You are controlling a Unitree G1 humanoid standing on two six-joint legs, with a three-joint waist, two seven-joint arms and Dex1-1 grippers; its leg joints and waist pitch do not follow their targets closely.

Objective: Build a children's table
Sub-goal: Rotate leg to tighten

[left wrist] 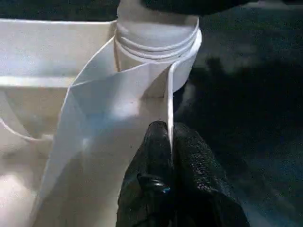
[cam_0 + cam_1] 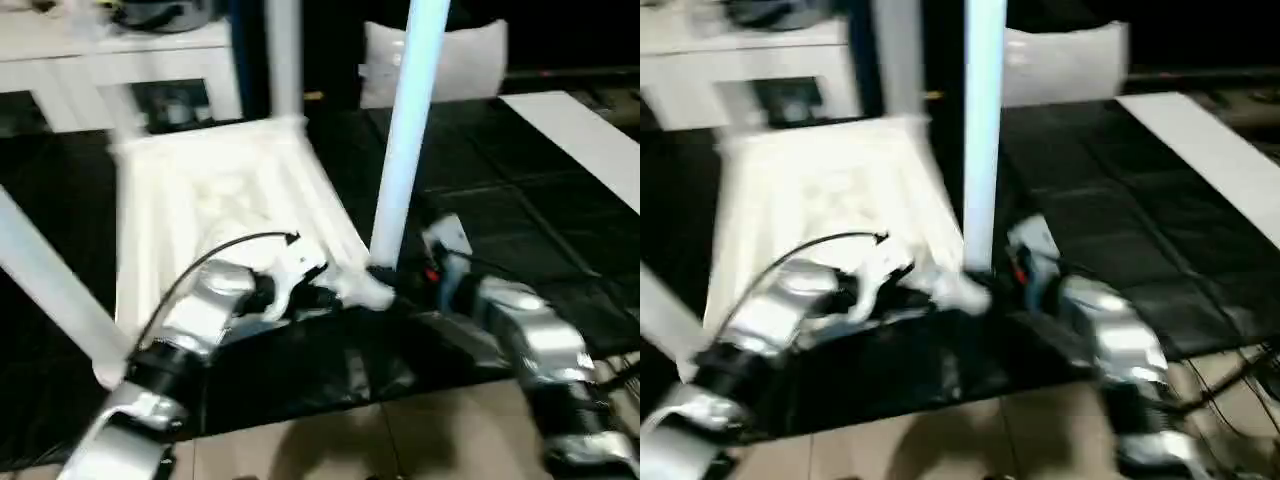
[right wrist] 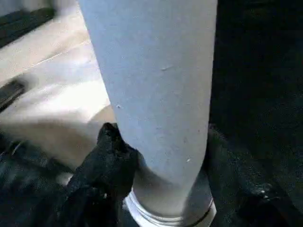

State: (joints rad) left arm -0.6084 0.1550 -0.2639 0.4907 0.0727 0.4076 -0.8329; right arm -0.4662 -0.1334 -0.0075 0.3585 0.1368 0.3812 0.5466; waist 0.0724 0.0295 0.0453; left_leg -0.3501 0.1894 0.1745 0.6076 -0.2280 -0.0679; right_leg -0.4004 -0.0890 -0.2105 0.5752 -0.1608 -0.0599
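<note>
Left gripper point(image 1: 169, 142): I see my jaws pressed together on a thin rib of the upturned table top point(image 2: 215, 190), beside its corner socket point(image 1: 156, 42)
Right gripper point(image 3: 161, 156): my jaws clasp the upright leg point(image 3: 151, 85) between them, just above that socket

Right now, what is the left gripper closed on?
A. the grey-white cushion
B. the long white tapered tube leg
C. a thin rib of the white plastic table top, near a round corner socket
C: in the left wrist view the left gripper pinches a thin rib of the white plastic table top below the round corner socket.
</note>
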